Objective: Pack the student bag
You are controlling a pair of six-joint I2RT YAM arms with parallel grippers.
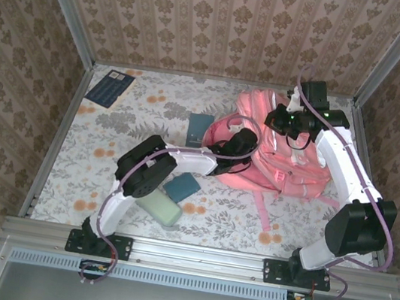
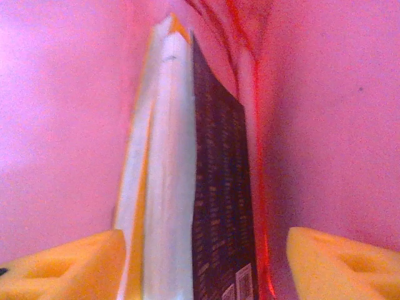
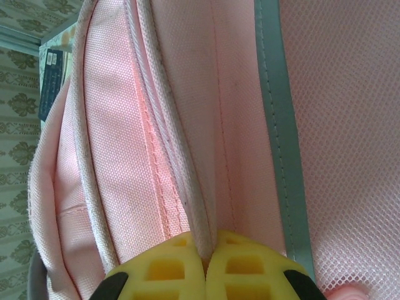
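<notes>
Bag [image 1: 296, 165] lies on its back at the far right of the table, mouth facing left. Right gripper [image 3: 205, 247] is pinched tight on the bag's white-corded rim, likely lifting it so the mouth gapes for loading. Left gripper [image 2: 205, 250] is inside the bag with jaws wide. A book [image 2: 212, 187] stands on edge between the fingers [image 2: 62, 269], with a clear gap on its right side, so it isn't gripped and reads as deposited. A pencil case [image 1: 159, 207] and a blue book [image 1: 111, 86] sit on the table, probably next to pack.
</notes>
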